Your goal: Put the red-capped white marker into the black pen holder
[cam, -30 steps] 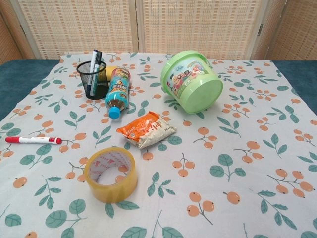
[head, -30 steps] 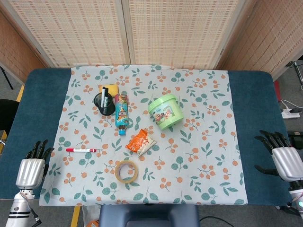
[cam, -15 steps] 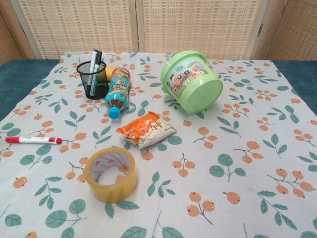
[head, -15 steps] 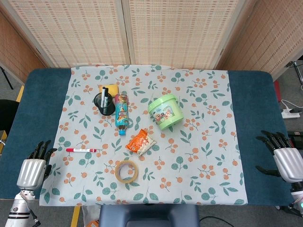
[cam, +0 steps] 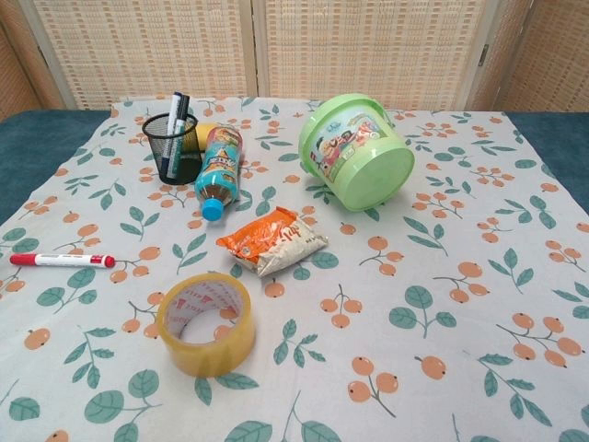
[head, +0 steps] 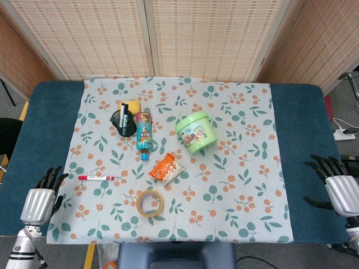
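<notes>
The red-capped white marker (head: 96, 177) (cam: 62, 261) lies flat on the floral cloth at the left. The black mesh pen holder (head: 123, 122) (cam: 172, 149) stands upright at the back left with a black marker in it. My left hand (head: 40, 198) hovers at the table's front left corner, fingers apart and empty, a short way left of the marker. My right hand (head: 336, 189) sits at the far right edge, also open with nothing in it. Neither hand shows in the chest view.
A bottle (head: 144, 134) lies beside the holder, with a yellow object (head: 133, 105) behind it. A green bucket (head: 197, 131) lies tipped at mid table. An orange snack bag (head: 166, 168) and a tape roll (head: 150, 202) lie nearer the front.
Both hands have stayed more or less in place. Nothing on the cloth has moved.
</notes>
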You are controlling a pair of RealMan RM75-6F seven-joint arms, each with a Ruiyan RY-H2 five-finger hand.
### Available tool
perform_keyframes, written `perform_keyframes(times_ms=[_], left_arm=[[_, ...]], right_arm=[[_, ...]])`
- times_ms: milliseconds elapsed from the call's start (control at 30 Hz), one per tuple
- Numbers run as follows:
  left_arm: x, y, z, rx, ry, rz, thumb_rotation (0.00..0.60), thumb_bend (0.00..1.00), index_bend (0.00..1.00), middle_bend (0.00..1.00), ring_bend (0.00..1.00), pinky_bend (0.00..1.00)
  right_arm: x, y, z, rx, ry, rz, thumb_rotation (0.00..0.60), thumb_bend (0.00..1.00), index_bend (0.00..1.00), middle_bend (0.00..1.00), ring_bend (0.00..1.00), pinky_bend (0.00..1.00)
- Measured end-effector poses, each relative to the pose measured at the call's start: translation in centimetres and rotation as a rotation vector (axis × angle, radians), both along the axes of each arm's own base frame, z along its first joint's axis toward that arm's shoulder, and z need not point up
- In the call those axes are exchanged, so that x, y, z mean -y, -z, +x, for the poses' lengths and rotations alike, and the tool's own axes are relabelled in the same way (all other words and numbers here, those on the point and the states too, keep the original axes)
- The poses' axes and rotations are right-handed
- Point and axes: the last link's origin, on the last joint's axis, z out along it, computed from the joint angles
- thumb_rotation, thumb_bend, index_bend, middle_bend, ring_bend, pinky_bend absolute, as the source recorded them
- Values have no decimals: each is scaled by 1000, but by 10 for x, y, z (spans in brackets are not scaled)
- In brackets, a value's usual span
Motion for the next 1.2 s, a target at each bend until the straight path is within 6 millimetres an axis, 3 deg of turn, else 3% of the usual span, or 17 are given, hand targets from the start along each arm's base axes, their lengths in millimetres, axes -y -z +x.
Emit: perform_keyframes(times_ms=[200,500,767,900,1200], left_arm=[[1,3,1,14,-5,-20,600,376,80,31,51,343],[-4,15,26,153,60,-131,600,376,127,44,55,353],[-34,19,56,139,118,-143,600,375,158,60,60,360],[-49,30,69,145,129,-160,600,376,250,148,100,385],[-69,66,72,132,78,-242,600,375,342,180,104,390]], right_arm=[[0,1,0,0,3,1,600,0,202,83,114,80],[-3,-5,0,29,1,-15,600,0,202,83,114,80],[-4,-9,-1,49,2,-6,600,0,203,83,114,80],[-4,-10,-3,61,5,1,600,0,203,83,114,80],[-1,-13,-7,74,20,1,600,0,205,83,114,79]])
